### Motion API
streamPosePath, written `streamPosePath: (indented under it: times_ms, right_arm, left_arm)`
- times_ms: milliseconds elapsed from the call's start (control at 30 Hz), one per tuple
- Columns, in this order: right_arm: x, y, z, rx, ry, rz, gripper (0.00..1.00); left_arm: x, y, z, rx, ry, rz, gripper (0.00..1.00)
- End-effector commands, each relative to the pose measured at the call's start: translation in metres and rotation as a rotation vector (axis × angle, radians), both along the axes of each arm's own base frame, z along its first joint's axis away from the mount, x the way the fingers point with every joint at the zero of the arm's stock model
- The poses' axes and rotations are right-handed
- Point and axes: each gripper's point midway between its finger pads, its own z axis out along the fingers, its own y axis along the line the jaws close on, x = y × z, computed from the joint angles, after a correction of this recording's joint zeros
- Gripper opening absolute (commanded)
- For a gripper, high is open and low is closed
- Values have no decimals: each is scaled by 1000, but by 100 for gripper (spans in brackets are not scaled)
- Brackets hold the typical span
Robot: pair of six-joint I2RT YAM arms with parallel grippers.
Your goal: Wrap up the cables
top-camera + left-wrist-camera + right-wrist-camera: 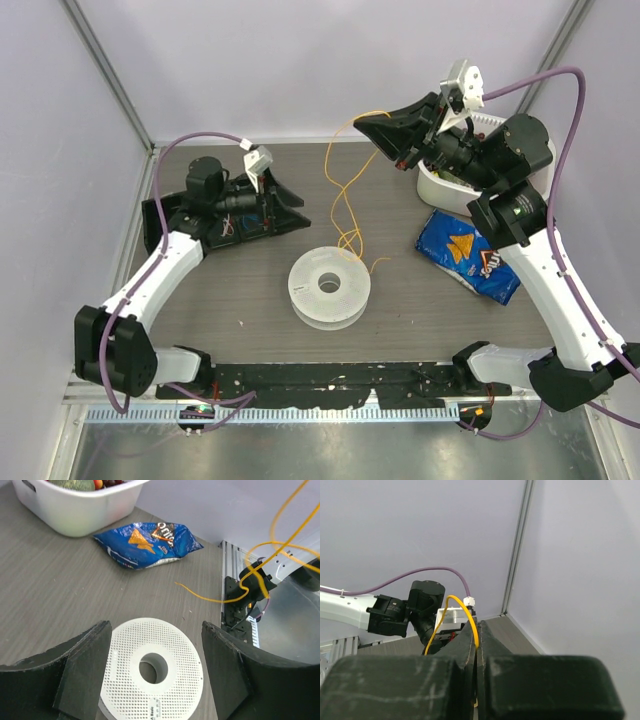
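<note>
The yellow-orange cable (pixel 345 190) hangs in loose loops from my right gripper (pixel 365 121) down to the table beside the white perforated spool (pixel 329 287). The right gripper is raised above the table's back and shut on the cable (pixel 461 611), which arcs out between the closed jaws (pixel 476 630). My left gripper (pixel 297 211) is open and empty, left of the cable loops and above the spool (pixel 152 667), which lies flat on the table. The cable's free end (pixel 200 594) rests on the table; its loops (pixel 272 545) hang at the upper right.
A blue chips bag (pixel 468 256) lies right of the spool, and beyond it in the left wrist view (pixel 150 542). A white bin (pixel 440 188) with food stands at the back right under the right arm. Enclosure walls close the back and sides; a metal rail (pixel 330 410) runs along the front.
</note>
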Motion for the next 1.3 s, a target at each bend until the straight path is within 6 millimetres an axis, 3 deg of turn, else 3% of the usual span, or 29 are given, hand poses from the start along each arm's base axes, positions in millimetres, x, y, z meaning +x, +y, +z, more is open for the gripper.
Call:
streamPosePath:
  times_ms: [0, 233, 367, 467, 667, 867, 1000, 1267]
  right_arm:
    - [-26, -1, 25, 20, -89, 78, 1]
    - [-41, 4, 17, -16, -87, 165, 1]
    - [-43, 5, 21, -8, -86, 179, 1]
    - [-42, 6, 23, -2, -85, 181, 1]
    - [-39, 7, 23, -1, -81, 177, 1]
    - [-35, 9, 19, -6, -67, 175, 1]
    - [-32, 10, 19, 0, -59, 175, 1]
    - [-34, 12, 17, 16, -24, 202, 1]
  left_arm:
    - [1, 2, 62, -65, -247, -29, 77]
    - [20, 3, 100, -89, -343, -25, 82]
    - [25, -4, 86, -73, -320, -64, 82]
    - [9, -18, 77, -79, -285, -152, 82]
    - [-55, -39, 73, -92, -243, -352, 82]
    - [-90, -51, 90, -117, -279, -422, 82]
    - [-94, -59, 93, -119, -274, -420, 82]
    - [-70, -73, 93, -149, -209, -268, 85]
